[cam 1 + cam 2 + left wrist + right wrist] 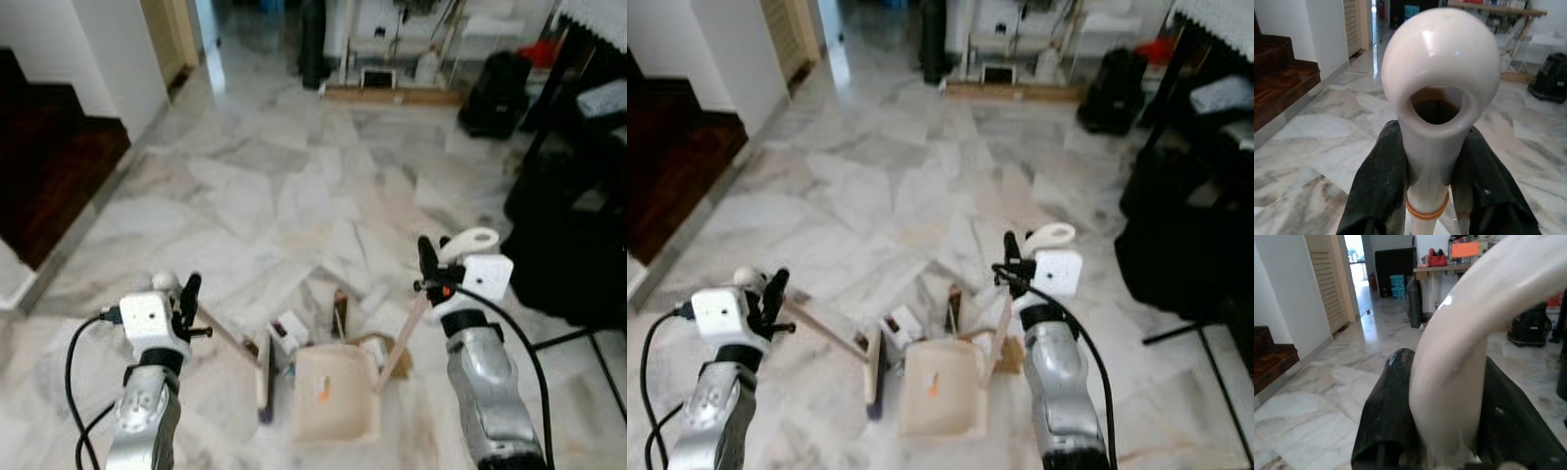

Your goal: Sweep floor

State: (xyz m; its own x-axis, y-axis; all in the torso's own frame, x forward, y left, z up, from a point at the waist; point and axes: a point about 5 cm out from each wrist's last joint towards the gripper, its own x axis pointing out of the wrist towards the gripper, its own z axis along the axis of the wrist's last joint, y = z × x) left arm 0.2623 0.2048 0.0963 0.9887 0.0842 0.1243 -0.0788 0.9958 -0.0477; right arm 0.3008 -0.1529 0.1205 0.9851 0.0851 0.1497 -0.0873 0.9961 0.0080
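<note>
Left gripper (186, 294) pinches the broom handle (1436, 122) (right gripper (427, 264) clamps the dustpan handle (1459, 357)).

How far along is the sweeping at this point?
Mid-job. Left gripper holds the broom, right gripper the dustpan. One orange scrap already lies in the pan. Litter still sits on the marble floor at its mouth, waiting to be swept in.

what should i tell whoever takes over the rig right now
Left gripper: shut on the broom handle; the broom head rests on the marble floor left of the dustpan.
Right gripper: shut on the dustpan handle; the dustpan sits on the floor between the arms.
Done: one orange scrap in the pan.
Left: litter lies just beyond the pan's far edge, unswept.
</note>
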